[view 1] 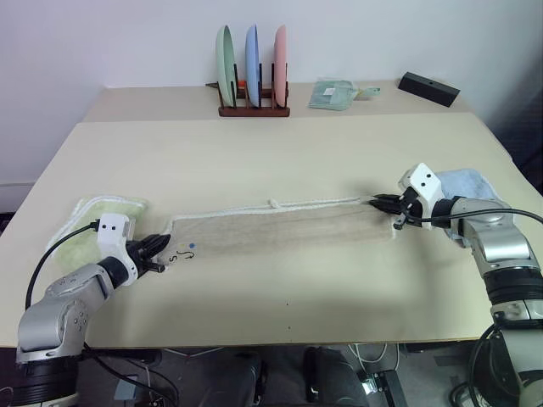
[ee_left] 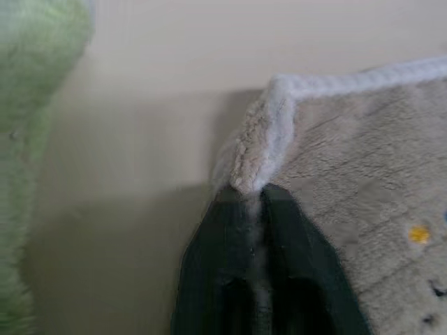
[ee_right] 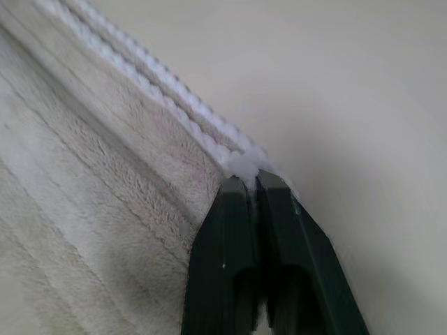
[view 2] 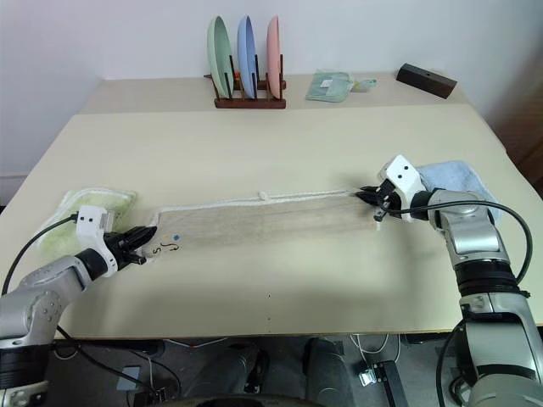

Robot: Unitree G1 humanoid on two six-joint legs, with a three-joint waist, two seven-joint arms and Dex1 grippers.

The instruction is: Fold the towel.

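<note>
**Both grippers pinch the ends of the long tan towel**

The beige towel lies on the big table. It is folded into a long, thin strip that runs from one side to the other. A white corded edge runs along its far side, with a small knot or loop in the middle. A tiny dark stitched figure and a blue dot show near its left end.

The left gripper is at the left end of the towel. Its two black fingers are close together, with a corner of the towel squeezed between them.

The right gripper is at the right end. Its fingers are pressed together too, with the white corner of the towel caught at their tips.

A light green towel lies just beside the left arm. A light blue towel lies under the right arm.

At the far side of the table, a wooden rack holds three plates standing up: green, blue and pink. Near it lie a pale green packet and a black box.
</note>
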